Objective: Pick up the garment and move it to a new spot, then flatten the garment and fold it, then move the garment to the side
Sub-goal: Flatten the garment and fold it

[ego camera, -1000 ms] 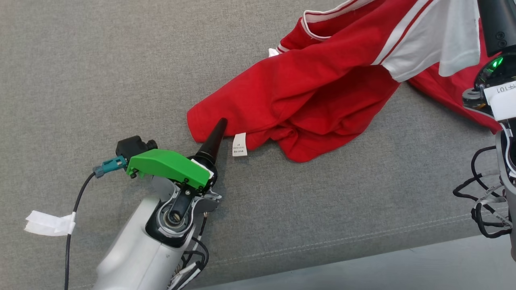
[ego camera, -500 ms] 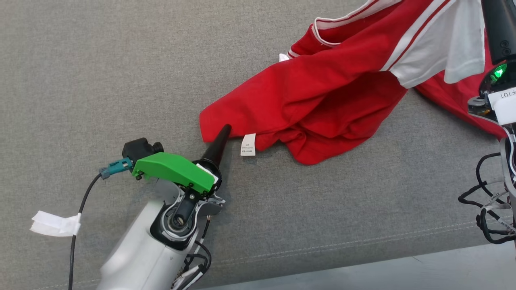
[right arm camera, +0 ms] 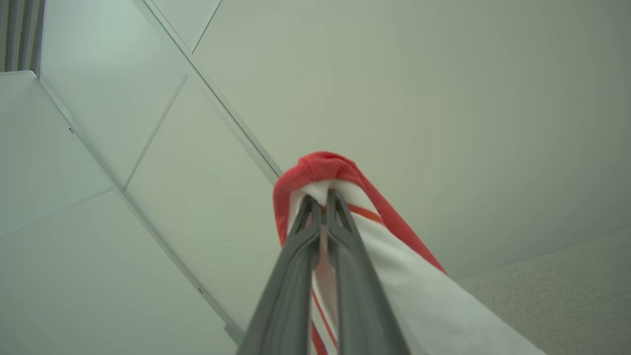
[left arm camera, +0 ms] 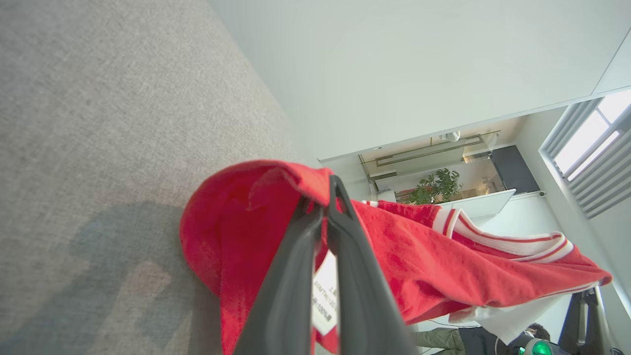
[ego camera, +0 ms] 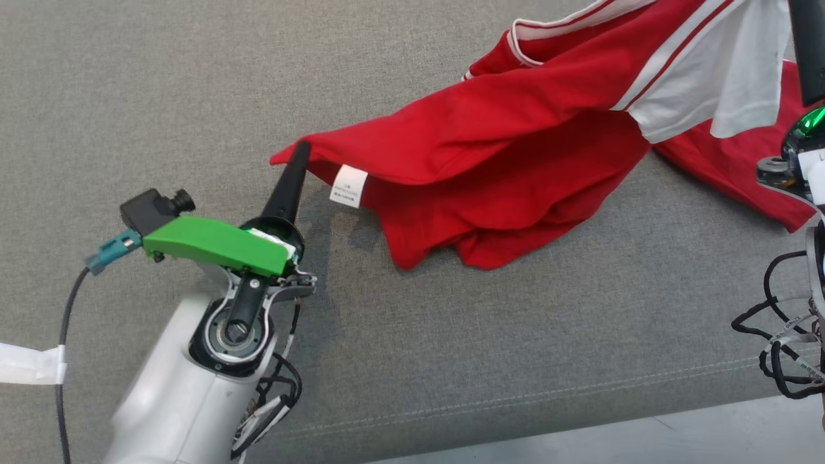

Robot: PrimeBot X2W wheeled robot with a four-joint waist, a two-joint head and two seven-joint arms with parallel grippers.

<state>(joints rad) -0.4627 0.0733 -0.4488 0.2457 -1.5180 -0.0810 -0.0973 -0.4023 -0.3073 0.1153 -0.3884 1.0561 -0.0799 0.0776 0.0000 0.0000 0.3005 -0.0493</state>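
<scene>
The red short-sleeved garment with white panels and striped trim (ego camera: 515,129) stretches across the upper right of the head view. It is partly raised off the grey woven upholstered surface (ego camera: 161,77), and its lower folds rest on that surface near the centre. The left gripper (ego camera: 298,153), left of centre in the frame, is closed tight on the garment's red hem corner and holds it clear of the upholstery. A small white care label (ego camera: 348,185) hangs just beside it. In the right wrist view, the right gripper (right arm camera: 323,203) is pinched shut on a red-edged white part of the garment, lifted against a pale wall (right arm camera: 443,98).
</scene>
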